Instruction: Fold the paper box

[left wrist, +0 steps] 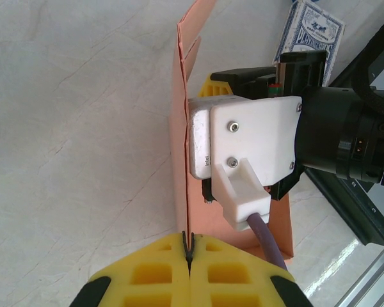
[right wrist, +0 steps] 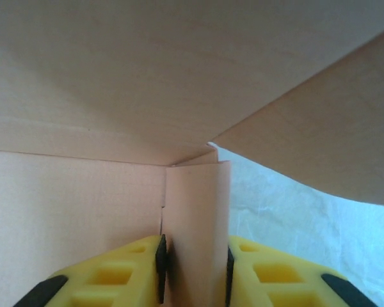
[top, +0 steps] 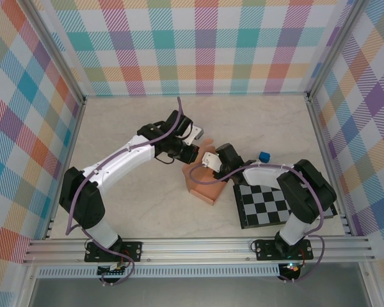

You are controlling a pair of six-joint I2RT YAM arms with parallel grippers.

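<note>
Seen from above, the paper box (top: pixel 203 190) lay on the bench (top: pixel 141 217), just left of a checkered board (top: pixel 262 204). The left wrist view caught what the overhead view hid: the left gripper (left wrist: pixel 188 246) was pinched shut on a thin upright wall of the box, with a pack of cards (left wrist: pixel 307 32) far ahead of it. The right wrist view showed the right gripper (right wrist: pixel 195 268) narrow, with a folded flap of the box filling the gap.

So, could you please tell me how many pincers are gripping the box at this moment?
2. The left pincer is pinched shut on the thin edge of an upright wall of the box. The right pincer clamps a folded flap at one of its corners.
</note>
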